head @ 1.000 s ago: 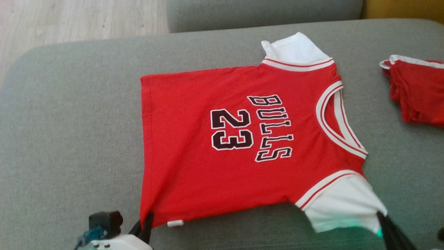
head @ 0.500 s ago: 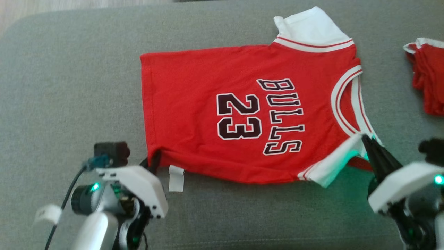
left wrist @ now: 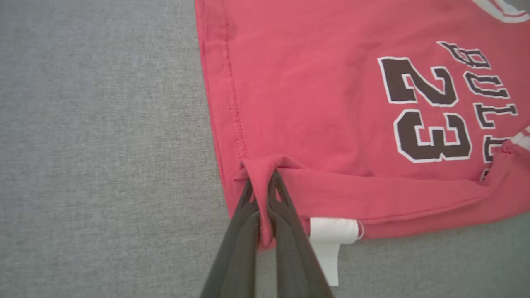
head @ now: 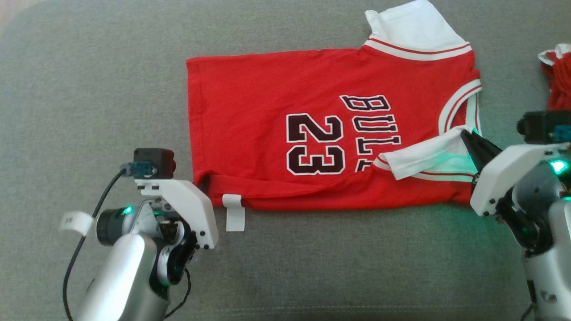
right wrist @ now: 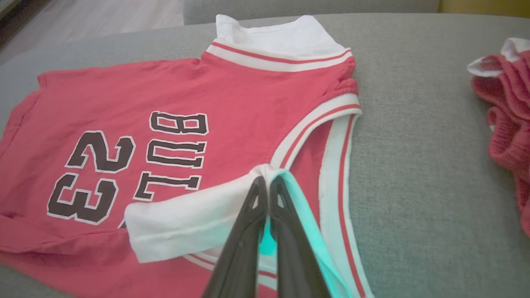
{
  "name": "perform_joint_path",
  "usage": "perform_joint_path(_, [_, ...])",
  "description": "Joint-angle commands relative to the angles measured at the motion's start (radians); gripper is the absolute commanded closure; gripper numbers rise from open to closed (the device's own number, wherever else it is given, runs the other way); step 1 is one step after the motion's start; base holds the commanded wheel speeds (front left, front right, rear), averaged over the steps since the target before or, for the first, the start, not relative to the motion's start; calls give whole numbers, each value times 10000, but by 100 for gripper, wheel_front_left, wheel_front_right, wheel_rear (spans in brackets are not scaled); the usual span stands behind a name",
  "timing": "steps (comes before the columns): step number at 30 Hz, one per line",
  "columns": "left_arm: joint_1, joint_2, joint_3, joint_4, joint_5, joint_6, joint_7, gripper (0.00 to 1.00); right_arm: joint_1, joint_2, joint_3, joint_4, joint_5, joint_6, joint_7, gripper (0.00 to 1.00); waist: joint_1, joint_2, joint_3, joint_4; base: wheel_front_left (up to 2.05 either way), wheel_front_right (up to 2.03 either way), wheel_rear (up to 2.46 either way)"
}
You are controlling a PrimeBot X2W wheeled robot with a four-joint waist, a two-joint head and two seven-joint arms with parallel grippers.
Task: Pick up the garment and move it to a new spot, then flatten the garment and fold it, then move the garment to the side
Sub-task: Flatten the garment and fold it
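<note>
jersey (head: 267,120) lies upper centre of the head view on the grey cushion (head: 89,89); long axis runs left-right, hem at frame left, neck at frame right, print facing up.
red body, black "23" and "BULLS" outlined in white, white sleeves with red-striped trim; lower edge is folded up over the body in a narrow strip; near sleeve (head: 424,156) is turned in over the chest and covers the end of the lettering; far sleeve (head: 415,26) sticks out at the top edge; white label (head: 234,213) hangs off the lower hem corner.
left wrist view gives the detail the head view hides: left gripper (left wrist: 261,184) pressed together on a pinch of the folded hem corner, cloth bunched between the fingers.
right wrist view: right gripper (right wrist: 267,184) closed on the tip of the white sleeve by the collar; floor (right wrist: 103,16) shows upper left.
second red garment (right wrist: 505,124) sits at frame right, apart from the jersey.
</note>
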Motion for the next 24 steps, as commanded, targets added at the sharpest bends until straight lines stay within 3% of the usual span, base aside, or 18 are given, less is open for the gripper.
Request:
perform_joint_path(1, [-564, 171, 289, -162, -24, -40, 114, 100, -478, -309, 348, -74, -57, 67, 75, 100, 0, 0, -40, 84, 0, 0, 0])
perform_joint_path(6, [-951, 129, 174, 320, -4, -11, 409, 100, -1102, -561, 659, 852, -76, 67, -30, 100, 0, 0, -127, 221, 0, 0, 0])
perform_joint_path(7, [-998, 103, 158, 382, -25, -14, 440, 100, -1179, -579, 706, 987, -75, 67, -95, 81, 0, 0, -150, 232, 0, 0, 0])
perform_joint_path(8, [-1023, 85, 161, 442, -47, -3, 456, 86, -1241, -582, 768, 1098, -41, 67, -168, 25, 0, 0, -181, 232, 0, 0, 0])
perform_joint_path(9, [-1023, 82, 160, 489, -68, -6, 456, 54, -1283, -590, 819, 1197, -5, 67, -229, 0, 0, 0, -223, 224, 0, 0, 0])
perform_joint_path(10, [-1009, 80, 194, 513, -80, 29, 413, 0, -1310, -609, 818, 1267, 26, 67, -315, 0, 0, 0, -253, 216, 0, 0, 0])
perform_joint_path(17, [-680, 132, 911, 267, -136, 617, -533, 0, -1015, -660, 260, 966, 173, 67, -1173, 0, 0, 0, -468, 65, 0, 0, 0])
perform_joint_path(24, [877, 609, 878, -1152, -189, 595, -511, 0, 507, -1044, 216, -1149, 146, 67, -633, 0, 0, 0, -306, -314, 0, 0, 0])
